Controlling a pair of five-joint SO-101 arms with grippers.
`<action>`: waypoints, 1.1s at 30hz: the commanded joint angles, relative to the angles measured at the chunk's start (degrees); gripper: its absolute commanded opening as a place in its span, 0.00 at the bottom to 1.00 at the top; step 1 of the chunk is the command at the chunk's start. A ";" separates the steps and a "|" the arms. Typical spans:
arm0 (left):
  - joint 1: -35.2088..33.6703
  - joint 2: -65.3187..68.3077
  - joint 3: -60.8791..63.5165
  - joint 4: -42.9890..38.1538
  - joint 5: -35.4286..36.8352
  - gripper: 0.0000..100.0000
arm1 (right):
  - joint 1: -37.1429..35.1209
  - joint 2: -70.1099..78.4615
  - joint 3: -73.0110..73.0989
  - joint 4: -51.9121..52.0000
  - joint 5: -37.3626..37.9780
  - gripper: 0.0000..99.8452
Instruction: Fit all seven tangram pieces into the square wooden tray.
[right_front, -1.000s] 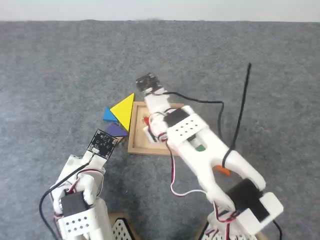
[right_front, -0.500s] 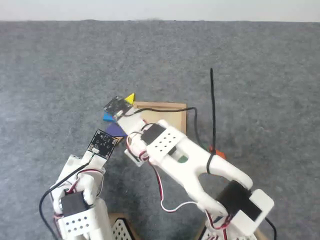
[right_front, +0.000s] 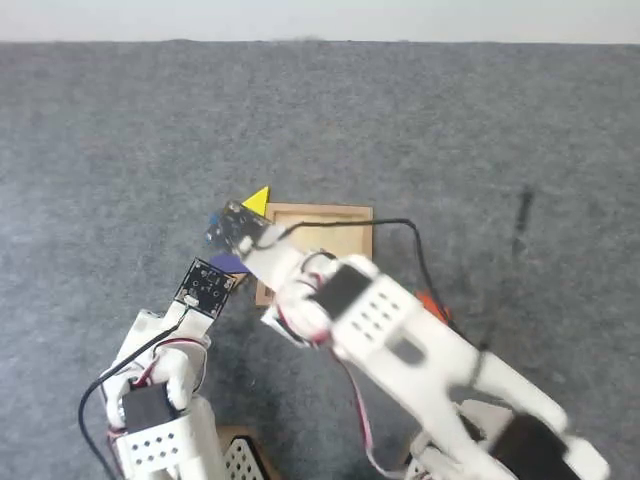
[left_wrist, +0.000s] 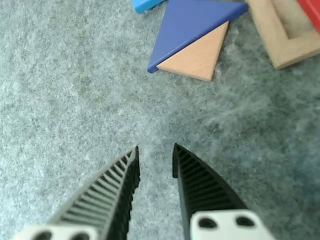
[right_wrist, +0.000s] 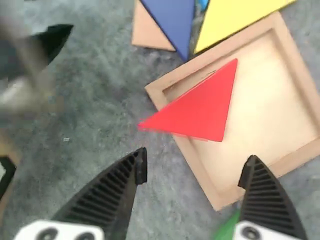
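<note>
Stiffness is the main thing to count on with the red triangle (right_wrist: 200, 107): it reads as a thin, rigid, light plate with a smooth painted face, so it should slide easily on wood and could skate away from a clumsy push, though it is unlikely to break. It lies across one corner of the tray (right_wrist: 265, 110), most of it over the bare floor and one tip overhanging the rim toward the grey felt (left_wrist: 75, 75), so it looks propped rather than seated. The best hold is probably across two edges near that overhanging tip, where a jaw can get beneath it; a nudge inward may serve as well. Four of the other pieces in sight lie outside the tray beside that corner: the yellow triangle (right_wrist: 235, 15) along the rim, the dark blue triangle (right_wrist: 172, 17) overlapping the tan triangle (right_wrist: 150, 32), and a light blue piece (left_wrist: 147, 4) just beyond. The right arm (right_front: 400, 340) stretches diagonally over the tray's near side, and the right gripper (right_wrist: 196, 160) hangs above that corner of the tray, jaws spread wide with nothing between them. The left arm (right_front: 160, 400) is folded back near its base, the left gripper (left_wrist: 155, 150) over bare felt near the dark blue and tan triangles, jaws parted by a narrow gap and empty.
</note>
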 joint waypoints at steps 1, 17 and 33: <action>-0.35 -1.05 -1.01 0.18 0.35 0.12 | -0.04 -16.31 4.48 0.31 2.37 0.30; -0.44 -1.05 -1.01 0.18 0.44 0.12 | 6.81 10.77 9.14 -21.58 5.27 0.03; -0.44 -1.05 -1.01 0.18 0.44 0.12 | 5.41 20.97 2.90 -32.31 5.45 0.01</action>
